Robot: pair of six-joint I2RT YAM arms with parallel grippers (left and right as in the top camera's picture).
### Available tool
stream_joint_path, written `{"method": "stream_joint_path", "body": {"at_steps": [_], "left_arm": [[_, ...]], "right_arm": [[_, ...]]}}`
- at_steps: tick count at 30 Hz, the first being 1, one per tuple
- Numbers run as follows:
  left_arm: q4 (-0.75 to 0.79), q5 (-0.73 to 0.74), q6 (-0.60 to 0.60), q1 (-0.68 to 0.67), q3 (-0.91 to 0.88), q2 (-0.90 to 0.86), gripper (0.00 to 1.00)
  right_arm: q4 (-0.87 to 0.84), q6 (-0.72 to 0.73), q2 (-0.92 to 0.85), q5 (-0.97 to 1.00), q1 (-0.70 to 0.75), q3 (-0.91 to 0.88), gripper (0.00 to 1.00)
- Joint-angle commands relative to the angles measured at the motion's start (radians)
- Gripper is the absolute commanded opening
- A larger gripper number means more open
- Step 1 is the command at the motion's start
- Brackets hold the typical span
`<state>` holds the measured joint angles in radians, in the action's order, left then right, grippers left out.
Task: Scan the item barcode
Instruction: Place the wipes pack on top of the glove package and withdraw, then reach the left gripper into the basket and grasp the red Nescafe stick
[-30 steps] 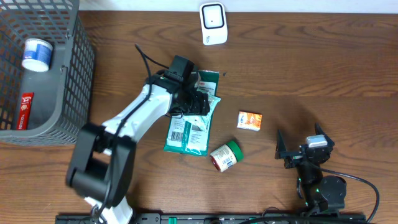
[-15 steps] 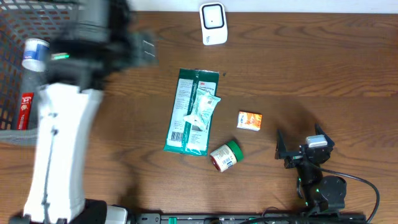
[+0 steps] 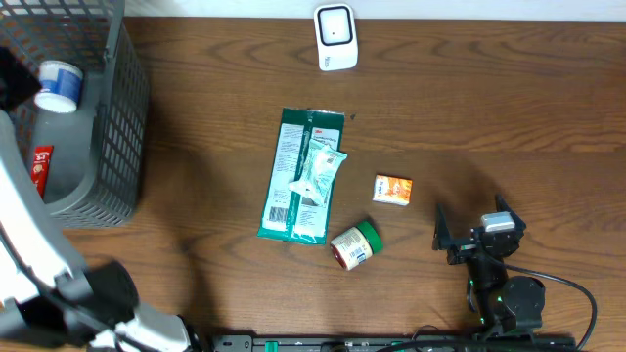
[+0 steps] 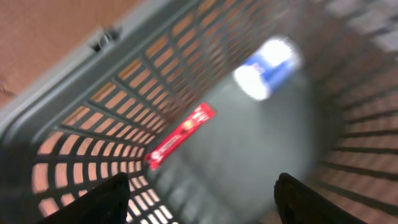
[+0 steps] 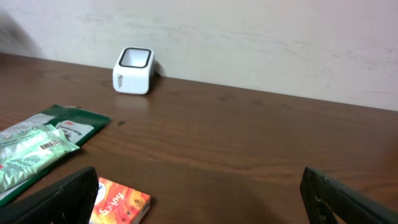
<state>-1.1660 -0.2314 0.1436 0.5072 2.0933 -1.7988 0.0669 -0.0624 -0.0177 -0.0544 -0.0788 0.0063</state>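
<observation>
The left gripper [image 4: 208,199] hangs open and empty over the grey basket [image 3: 117,147] far left, a red sachet [image 4: 180,137] lying diagonally beneath; the right gripper [image 5: 205,199] sits wide open, near right. The green packet [image 3: 293,176] lies mid-table, long axis near-to-far, just near of the scanner [image 3: 335,37]

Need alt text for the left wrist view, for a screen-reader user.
The left gripper hangs open and empty over a grey mesh basket, its dark fingers at the frame's bottom edge. Inside lie a red packet and a blurred blue-and-white tub.
</observation>
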Motion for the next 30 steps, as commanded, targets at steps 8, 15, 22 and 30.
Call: {"method": "stream_joint_path", "body": {"at_steps": [8,15,22,30], "left_arm": [[-0.042,-0.017,-0.151,0.064,-0.015,-0.323,0.74],[-0.037,-0.017,-0.209,0.064,-0.019,-0.422,0.74],[-0.014,-0.016,-0.292,0.073,-0.029,-0.488,0.74],[-0.008,-0.016,-0.312,0.115,-0.033,-0.553,0.74]], "right_arm": [[0.004,0.005,0.004,0.001,0.008,-0.001,0.99],[0.004,0.005,0.004,0.001,0.008,-0.001,0.99],[0.004,0.005,0.004,0.001,0.008,-0.001,0.99],[0.004,0.005,0.004,0.001,0.008,-0.001,0.99]]}}
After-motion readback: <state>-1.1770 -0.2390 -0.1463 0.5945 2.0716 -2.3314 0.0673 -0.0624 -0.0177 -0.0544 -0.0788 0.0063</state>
